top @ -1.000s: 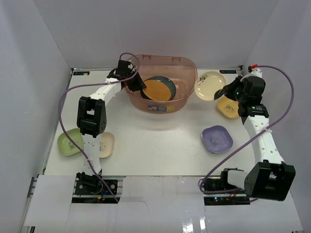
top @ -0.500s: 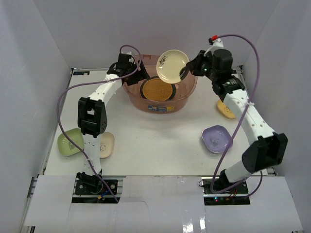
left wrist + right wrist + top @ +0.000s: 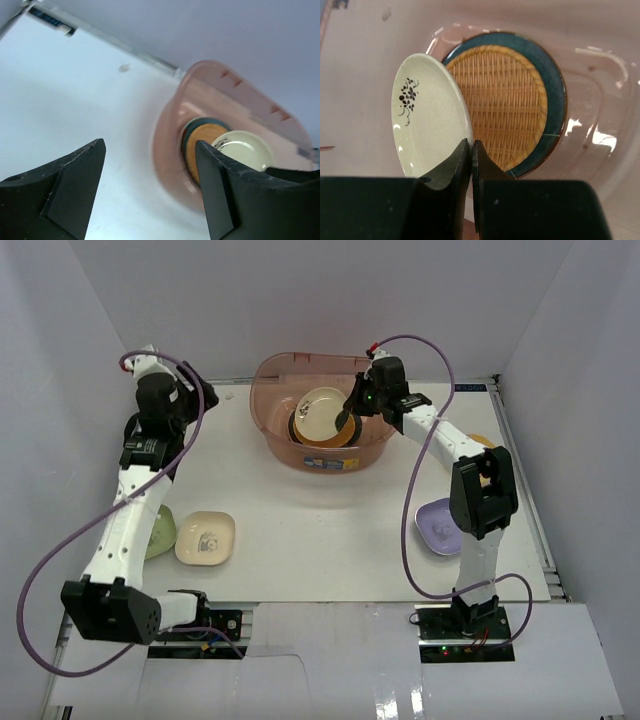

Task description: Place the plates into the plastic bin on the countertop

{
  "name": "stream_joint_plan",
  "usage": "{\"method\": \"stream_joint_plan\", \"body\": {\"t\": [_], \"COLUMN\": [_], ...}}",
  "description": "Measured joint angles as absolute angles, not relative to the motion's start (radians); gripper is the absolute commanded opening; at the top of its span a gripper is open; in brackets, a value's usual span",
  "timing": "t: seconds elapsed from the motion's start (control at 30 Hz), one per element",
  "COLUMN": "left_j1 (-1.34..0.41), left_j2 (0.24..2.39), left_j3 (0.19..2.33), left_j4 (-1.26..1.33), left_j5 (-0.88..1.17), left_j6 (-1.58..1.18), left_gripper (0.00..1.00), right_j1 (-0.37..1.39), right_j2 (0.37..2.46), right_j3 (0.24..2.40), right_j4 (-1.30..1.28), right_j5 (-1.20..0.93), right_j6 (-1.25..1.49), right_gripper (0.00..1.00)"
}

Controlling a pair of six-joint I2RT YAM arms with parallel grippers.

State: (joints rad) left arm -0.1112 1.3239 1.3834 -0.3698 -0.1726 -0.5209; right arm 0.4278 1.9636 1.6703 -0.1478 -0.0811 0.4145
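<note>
The right gripper (image 3: 471, 150) is clenched on the rim of a cream plate (image 3: 427, 120) with a dark sprig motif. It holds the plate tilted on edge inside the plastic bin (image 3: 372, 445), directly over the orange woven plate (image 3: 500, 105) that lies on the teal plate (image 3: 556, 100). I can't tell whether its far edge touches that stack. The left gripper (image 3: 150, 145) hangs released and empty, well off to the bin's left.

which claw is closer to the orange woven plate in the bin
Right. The right claw holds a cream plate just over the orange woven plate; the left claw hangs open, left of the plastic bin.
</note>
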Motion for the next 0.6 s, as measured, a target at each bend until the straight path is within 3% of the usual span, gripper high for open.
{"method": "stream_joint_plan", "body": {"t": [0.2, 0.3, 0.33, 0.43, 0.5, 0.6], "left_j1": [-0.066, -0.034, -0.025, 0.025, 0.058, 0.087], "left_j2": [1.162, 1.185, 1.194, 1.209, 1.214, 1.228], "left_j3": [1.097, 0.998, 0.973, 0.916, 0.894, 0.872], "left_j4": [-0.475, -0.568, -0.585, -0.622, -0.623, -0.604], "left_j5": [-0.332, -0.362, -0.367, -0.376, -0.387, -0.407], "left_j6": [-0.479, -0.479, -0.480, -0.489, -0.498, -0.510], "left_gripper": [0.77, 0.77, 0.77, 0.77, 0.76, 0.76], "right_j1": [0.456, 0.456, 0.456, 0.454, 0.454, 0.453], "right_j2": [2.052, 2.082, 2.085, 2.084, 2.083, 2.069], "right_j3": [1.688, 1.702, 1.702, 1.702, 1.702, 1.702], "right_j4": [-0.167, -0.170, -0.171, -0.171, -0.169, -0.180], "right_j5": [-0.081, -0.076, -0.073, -0.062, -0.057, -0.054], "right_j6": [0.416, 0.420, 0.422, 0.416, 0.406, 0.378], "right_gripper": [0.13, 0.29, 0.42, 0.63, 0.72, 0.73]}}
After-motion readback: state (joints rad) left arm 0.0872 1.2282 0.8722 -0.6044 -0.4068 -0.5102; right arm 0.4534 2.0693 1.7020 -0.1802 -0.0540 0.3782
